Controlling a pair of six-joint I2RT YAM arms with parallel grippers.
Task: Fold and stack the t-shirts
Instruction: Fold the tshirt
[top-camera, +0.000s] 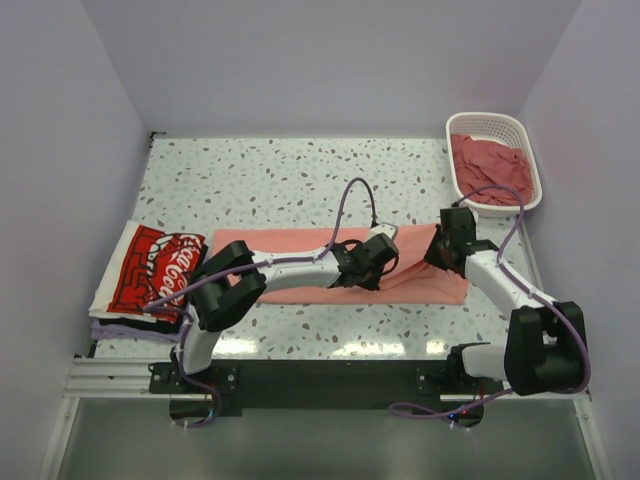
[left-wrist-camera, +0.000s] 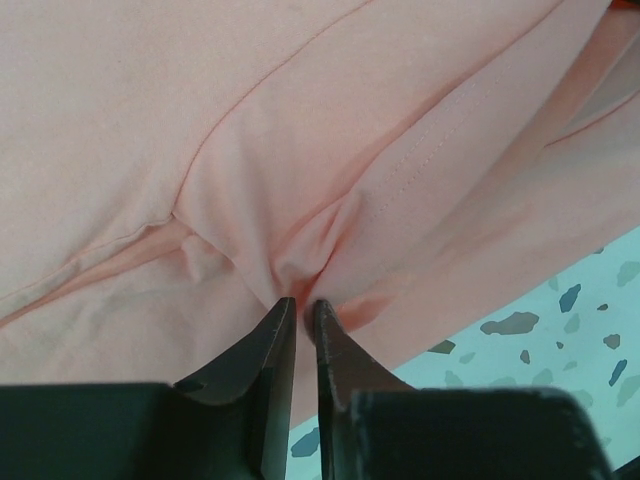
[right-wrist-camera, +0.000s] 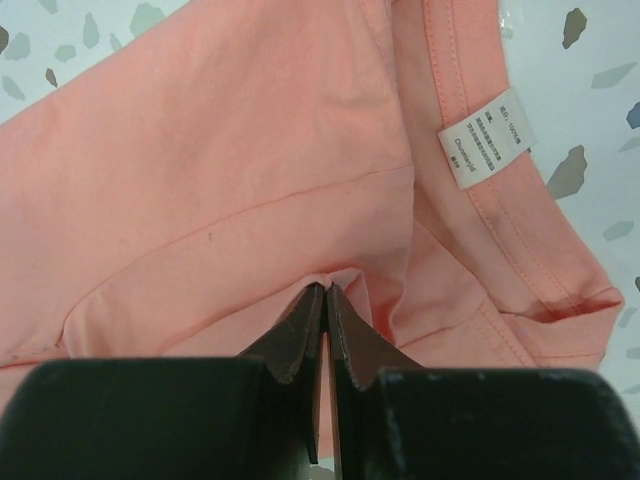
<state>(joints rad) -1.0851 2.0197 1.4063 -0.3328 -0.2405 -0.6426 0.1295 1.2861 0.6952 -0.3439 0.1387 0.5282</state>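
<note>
A salmon-pink t-shirt (top-camera: 300, 245) lies as a long band across the middle of the table. My left gripper (top-camera: 385, 258) is shut on a pinch of its cloth (left-wrist-camera: 300, 270) right of the middle. My right gripper (top-camera: 437, 258) is shut on a fold of the same shirt (right-wrist-camera: 250, 200) near its right end, beside the collar and its white label (right-wrist-camera: 484, 136). A folded white t-shirt with red-and-black print (top-camera: 150, 268) lies on a pale purple one (top-camera: 125, 328) at the left edge.
A white slatted basket (top-camera: 515, 130) at the back right holds more salmon-pink t-shirts (top-camera: 490, 165). The speckled table (top-camera: 280, 180) is walled on three sides. The left arm reaches across the shirt from the left.
</note>
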